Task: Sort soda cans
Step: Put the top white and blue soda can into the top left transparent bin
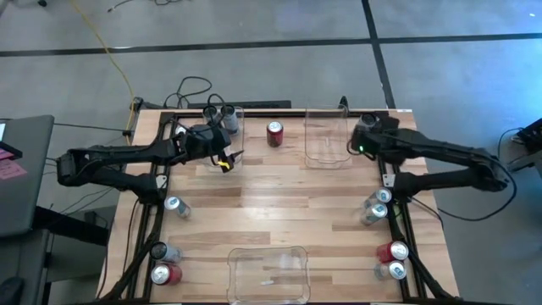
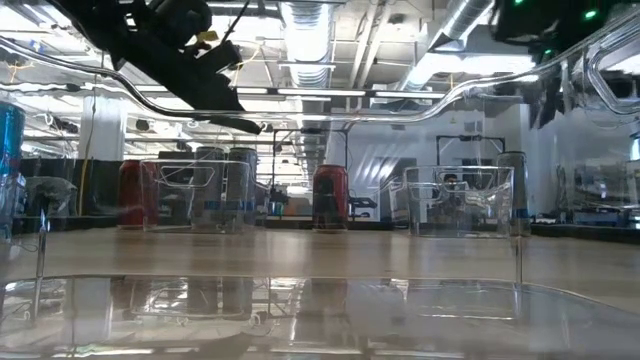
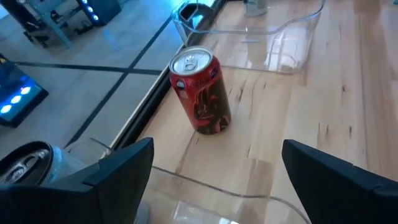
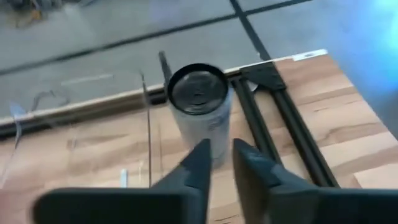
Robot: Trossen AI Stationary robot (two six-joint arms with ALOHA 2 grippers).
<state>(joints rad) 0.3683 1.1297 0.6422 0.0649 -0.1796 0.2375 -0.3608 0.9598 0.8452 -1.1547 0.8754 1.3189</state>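
Note:
A red soda can (image 3: 201,90) stands upright on the wood between the two far bins (image 1: 274,134) (image 2: 330,195). My left gripper (image 3: 214,171) is wide open and hovers over the near wall of the left far bin (image 1: 222,127), pointing at that can. Dark cans (image 1: 222,113) stand in this bin. My right gripper (image 4: 221,152) is by the right far bin (image 1: 326,140), its fingers nearly together. Just beyond them a silver can with a dark top (image 4: 199,109) stands beside the bin's wall. I cannot tell whether the fingers touch it.
Loose cans lie near the table's left edge (image 1: 176,206) (image 1: 165,273) and right edge (image 1: 377,205) (image 1: 392,252). A clear bin (image 1: 267,271) sits at the near edge. Black frame rails (image 4: 273,118) run along the table's sides. Bare wood lies in the middle.

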